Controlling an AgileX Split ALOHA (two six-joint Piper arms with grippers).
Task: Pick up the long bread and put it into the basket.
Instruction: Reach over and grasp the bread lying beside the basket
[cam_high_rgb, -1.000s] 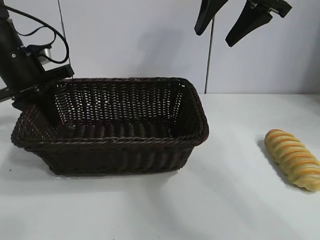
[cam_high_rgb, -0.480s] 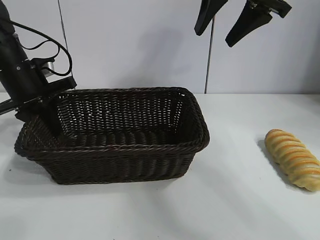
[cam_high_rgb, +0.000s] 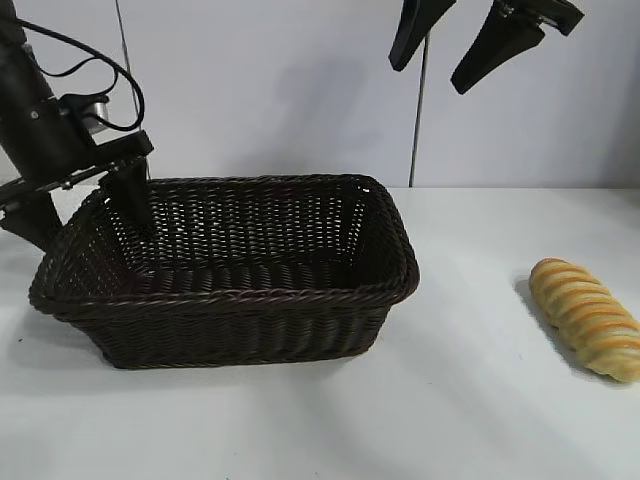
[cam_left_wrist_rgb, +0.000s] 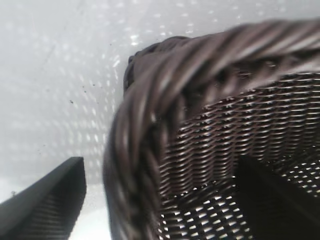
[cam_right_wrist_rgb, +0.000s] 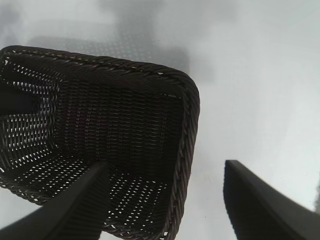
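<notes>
Left gripper (cam_high_rgb: 85, 210) sits at the basket's (cam_high_rgb: 235, 300) left end with its fingers spread wide, one finger (cam_high_rgb: 130, 192) reaching down inside the basket against the end wall and the other outside it, so the braided rim (cam_left_wrist_rgb: 150, 115) passes between them. In the left wrist view the rim runs through the gap with space on both sides, and neither finger presses on it; the gripper holds nothing.

Right gripper (cam_high_rgb: 470, 45) hangs high above the table (cam_high_rgb: 470, 400), over the gap between the basket and the bread, its two dark fingers apart and empty. From the right wrist view its fingers (cam_right_wrist_rgb: 75, 210) frame the near end of the basket below.

On the white table the dark brown wicker basket stands flat, long side toward the exterior camera, with nothing visible inside it. The long bread (cam_high_rgb: 587, 317) lies on the table well to the right of the basket, apart from it and from both grippers. It is a golden-yellow twisted loaf with orange-brown stripes, lying at an angle with one end pointing toward the near right corner of the view.
</notes>
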